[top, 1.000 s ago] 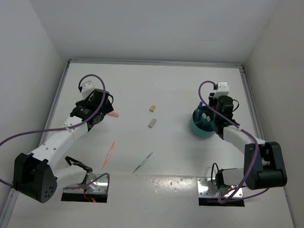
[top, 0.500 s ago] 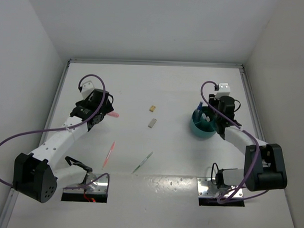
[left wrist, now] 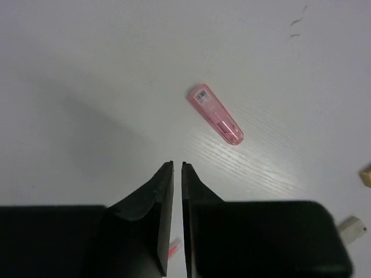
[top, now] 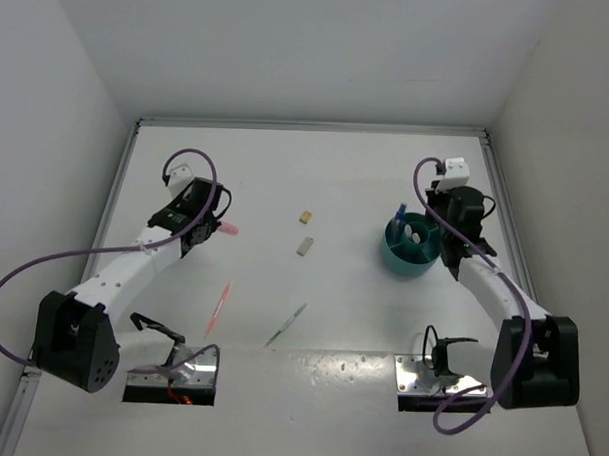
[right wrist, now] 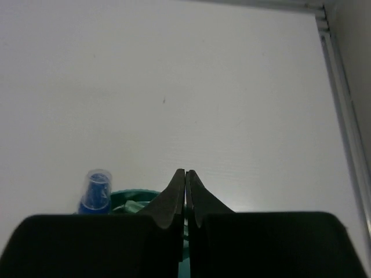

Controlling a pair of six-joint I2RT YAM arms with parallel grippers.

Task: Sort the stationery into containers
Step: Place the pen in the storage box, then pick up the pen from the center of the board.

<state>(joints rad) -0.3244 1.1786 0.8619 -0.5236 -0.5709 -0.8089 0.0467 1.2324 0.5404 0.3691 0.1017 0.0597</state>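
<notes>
Just ahead of the left gripper (left wrist: 177,165), whose jaws are nearly closed on nothing, the stubby pink marker (left wrist: 214,114) is seen lying flat on the table (left wrist: 87,69). It is judged light, rigid and slick, best pinched across its middle. The right gripper (right wrist: 185,172) is closed, empty, by the teal cup (top: 408,268).

Table top (left wrist: 87,69): matt white; shows a fine streaked grain in the left wrist view.
Pink marker (left wrist: 215,114): translucent glossy plastic, with a paper-like label at one end.
Teal cup (top: 395,259): smooth opaque plastic, low sheen.
Blue-clear pen (right wrist: 95,188): glossy clear plastic cap over a blue core.
Left gripper (left wrist: 178,164), right gripper (right wrist: 185,171): matt black plastic, smooth faces.
Edge rail (right wrist: 342,116), far right: dull grey, looks like metal.
Right base plate (top: 412,370), near edge: bare bright metal, reflective.
Yellow eraser (top: 306,217), grey eraser (top: 304,246): matt; texture too small to tell.
</notes>
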